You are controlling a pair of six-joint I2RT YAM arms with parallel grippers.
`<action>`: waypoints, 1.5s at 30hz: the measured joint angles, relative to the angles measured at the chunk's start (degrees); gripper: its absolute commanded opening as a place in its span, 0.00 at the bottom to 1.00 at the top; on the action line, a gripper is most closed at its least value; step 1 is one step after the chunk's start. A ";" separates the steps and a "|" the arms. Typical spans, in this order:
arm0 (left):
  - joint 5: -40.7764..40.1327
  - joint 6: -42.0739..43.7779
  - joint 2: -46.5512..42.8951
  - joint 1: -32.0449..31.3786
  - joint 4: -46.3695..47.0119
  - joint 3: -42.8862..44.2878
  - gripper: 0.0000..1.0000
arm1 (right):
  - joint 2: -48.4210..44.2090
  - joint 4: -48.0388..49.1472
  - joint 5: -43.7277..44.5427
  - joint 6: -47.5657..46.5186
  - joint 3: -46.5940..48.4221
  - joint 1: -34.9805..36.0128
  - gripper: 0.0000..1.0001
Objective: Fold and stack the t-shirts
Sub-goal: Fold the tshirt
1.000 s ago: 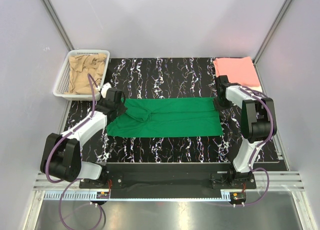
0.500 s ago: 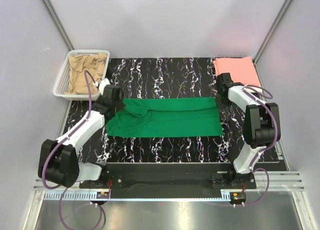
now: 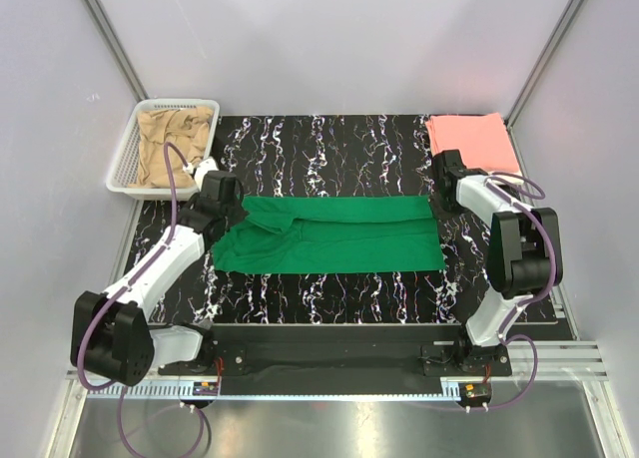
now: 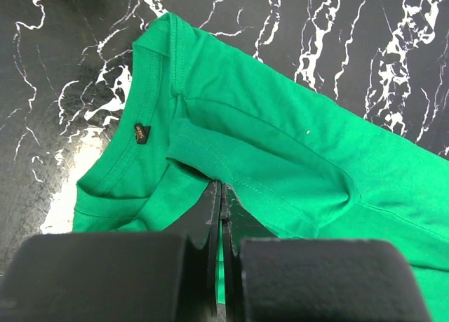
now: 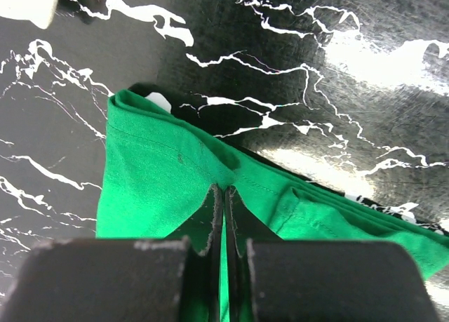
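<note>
The bright green t-shirt (image 3: pixel 334 234) lies folded into a long band across the middle of the black marbled table. My left gripper (image 3: pixel 232 207) is shut on its far left edge, a fold beside the collar (image 4: pixel 222 185). My right gripper (image 3: pixel 436 194) is shut on its far right corner (image 5: pixel 224 189). The salmon pink t-shirt (image 3: pixel 469 141) lies folded flat at the far right. The tan-beige t-shirt (image 3: pixel 172 141) is crumpled in the white mesh basket (image 3: pixel 128 157) at the far left. The white t-shirt's edge shows under the salmon pink one.
The table (image 3: pixel 329 144) has grey walls on three sides and a metal rail (image 3: pixel 329 363) along its near edge. The basket stands at the left edge of the table.
Both grippers have risen slightly. The shirt's far left part lies flatter and wider.
</note>
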 measured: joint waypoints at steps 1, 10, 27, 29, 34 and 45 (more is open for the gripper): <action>0.24 0.00 -0.07 0.00 0.00 -0.09 0.00 | -0.15 0.04 0.02 -0.28 -0.20 0.00 0.00; 1.31 0.04 -2.23 -0.04 -1.49 -4.17 0.00 | -1.27 2.27 -0.68 -2.73 -3.04 0.00 0.00; 2.49 1.14 -2.29 -0.04 -2.82 -6.56 0.00 | -3.04 4.00 -1.27 -5.14 -6.43 0.00 0.00; 2.51 1.36 -2.45 -0.04 -3.52 -5.92 0.00 | -4.44 4.04 -1.25 -5.57 -6.43 0.00 0.00; 3.26 1.16 -3.56 -0.07 -3.96 -5.75 0.00 | -6.73 4.55 -1.22 -6.08 -6.75 0.00 0.00; 4.55 -0.04 -4.28 -0.11 -5.09 -9.60 0.00 | -6.10 5.97 -2.25 -7.54 -10.47 0.00 0.00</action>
